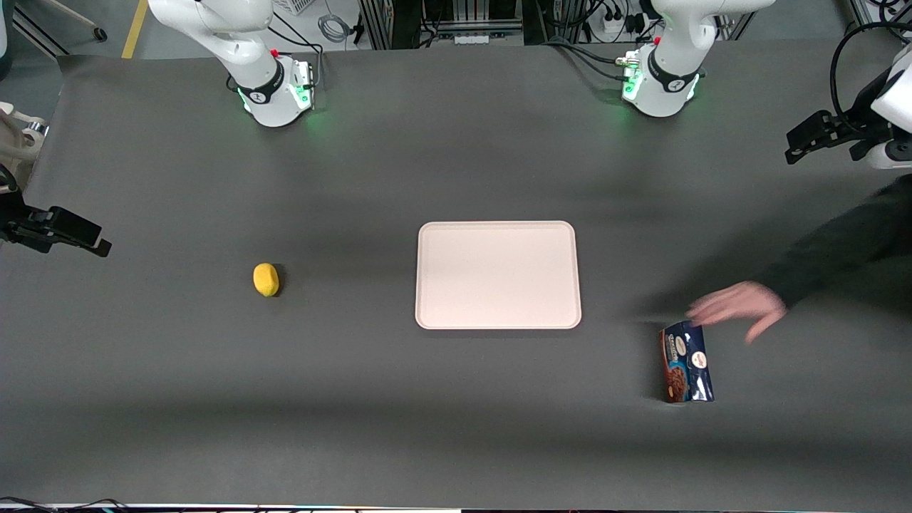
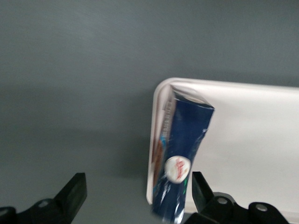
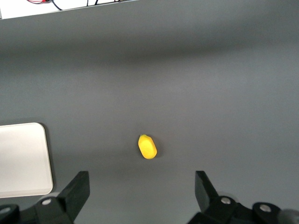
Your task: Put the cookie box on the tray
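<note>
Lying on the table nearer the front camera, the cookie box (image 1: 687, 363) sits well apart from the spread, empty tool (image 2: 135, 196).

Robotics lab, two white arm bases (image 1: 274, 89) with green status lights bolted to a wide dark-grey matted table (image 1: 456, 399), cable bundles (image 1: 331, 25) and metal equipment racks (image 1: 456, 18) along its far edge, yellow floor tape (image 1: 134, 28)

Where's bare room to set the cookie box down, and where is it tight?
The whole pale pinkish-white rectangular tray is bare. Bare mat also lies between the tray and the small yellow lemon-like object. It is crowded at the working arm's end: a person's hand hovers by the dark-blue cookie box, with the open claw farther from the camera.
</note>
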`<state>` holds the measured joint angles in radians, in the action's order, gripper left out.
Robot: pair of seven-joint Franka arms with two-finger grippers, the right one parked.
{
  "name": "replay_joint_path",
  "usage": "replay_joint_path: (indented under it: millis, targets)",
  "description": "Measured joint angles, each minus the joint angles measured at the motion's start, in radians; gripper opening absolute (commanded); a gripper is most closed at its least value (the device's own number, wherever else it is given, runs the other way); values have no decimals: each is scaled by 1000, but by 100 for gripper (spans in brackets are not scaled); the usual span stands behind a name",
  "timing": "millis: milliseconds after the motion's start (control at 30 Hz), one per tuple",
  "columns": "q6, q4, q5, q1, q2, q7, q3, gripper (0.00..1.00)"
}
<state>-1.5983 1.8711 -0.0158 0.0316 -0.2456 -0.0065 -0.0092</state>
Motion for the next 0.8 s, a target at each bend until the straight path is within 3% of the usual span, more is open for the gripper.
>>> replay_joint_path:
  millis: [467, 800]
  targets:
    - [3, -19, 0, 0, 1, 0, -4, 100]
    - [154, -288, 0, 0, 92, -1, -15, 100]
